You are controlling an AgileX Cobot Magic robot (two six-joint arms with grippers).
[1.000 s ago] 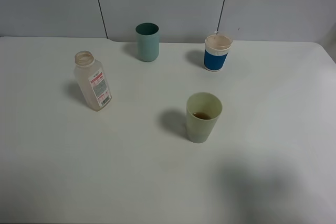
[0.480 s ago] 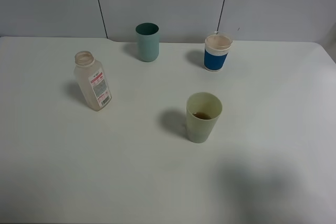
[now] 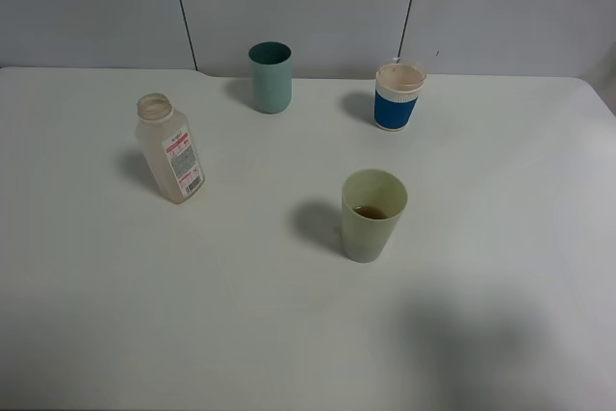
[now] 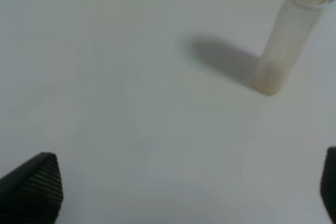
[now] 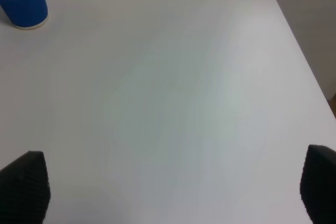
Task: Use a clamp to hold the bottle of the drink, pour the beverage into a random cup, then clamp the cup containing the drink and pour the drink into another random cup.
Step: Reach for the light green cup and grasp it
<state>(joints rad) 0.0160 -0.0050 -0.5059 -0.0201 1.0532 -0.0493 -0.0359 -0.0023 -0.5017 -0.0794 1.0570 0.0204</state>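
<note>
Halfway mark, as I read it from the remote desk: the bottle (image 3: 169, 148) stands upright and capless on the worktop (image 3: 289, 334), looking all but drained, while a shallow pool of brown drink (image 3: 371, 211) sits in the bottom of the green tumbler (image 3: 373, 215). The first pour looks done. What is left is the second half: clamp the tumbler, carry it to the blue cup (image 3: 398, 96) and tip the drink in. I cannot tell whether that cup holds anything yet; only its tan inside shows. The teal cup (image 3: 270, 77) has no visible part in this.

Both arms are out of the high camera's sight, so the wrist cameras speak for the jaws. The left jaws are spread wide, their dark ribbed tips at opposite edges of the wrist picture, with bare worktop between them and nothing gripped or touched. The bottle is ahead of them and off to one side, well apart. The right jaws are also spread wide and empty, over bare worktop near its edge. The blue cup is far ahead of them, toward one tip's side. The tumbler shows in neither wrist picture, so it is not between either set of jaws; from the high view I judge it nearer the right arm's side.
</note>
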